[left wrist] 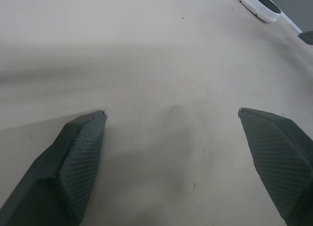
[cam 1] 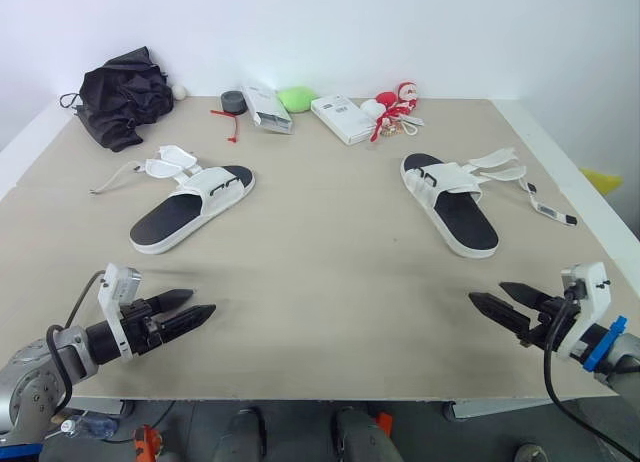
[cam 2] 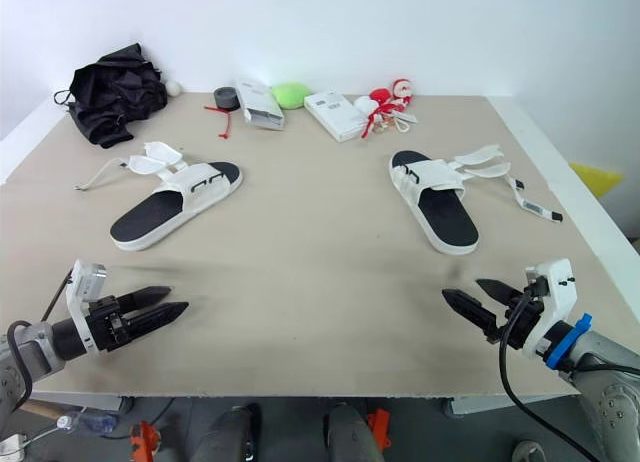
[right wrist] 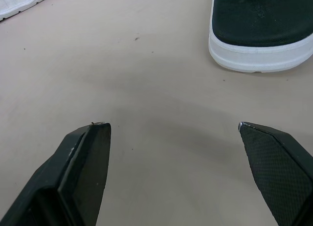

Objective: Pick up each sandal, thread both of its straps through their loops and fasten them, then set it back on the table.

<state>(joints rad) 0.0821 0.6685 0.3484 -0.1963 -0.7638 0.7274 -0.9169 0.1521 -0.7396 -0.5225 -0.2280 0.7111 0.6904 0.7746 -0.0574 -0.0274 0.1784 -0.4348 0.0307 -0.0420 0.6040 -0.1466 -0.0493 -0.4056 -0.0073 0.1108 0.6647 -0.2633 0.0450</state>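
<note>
The bench (cam 1: 320,272) is showing a matt, pale beige top, smooth like painted or laminated board, with a few tiny dark specks appearing in the wrist views. The left sandal (cam 1: 190,210) and the right sandal (cam 1: 452,204) are wearing white soles that are looking like moulded foam or rubber, with matt black footbeds; their white straps are looking smooth and synthetic. The left claw (cam 1: 202,302) and the right claw (cam 1: 486,292) are presenting matt black fingers (left wrist: 80,152), seemingly plastic, with a fine cross-hatched grip texture. The black cloth (cam 1: 122,94) at the back is lying crumpled, giving off a faint sheen.
</note>
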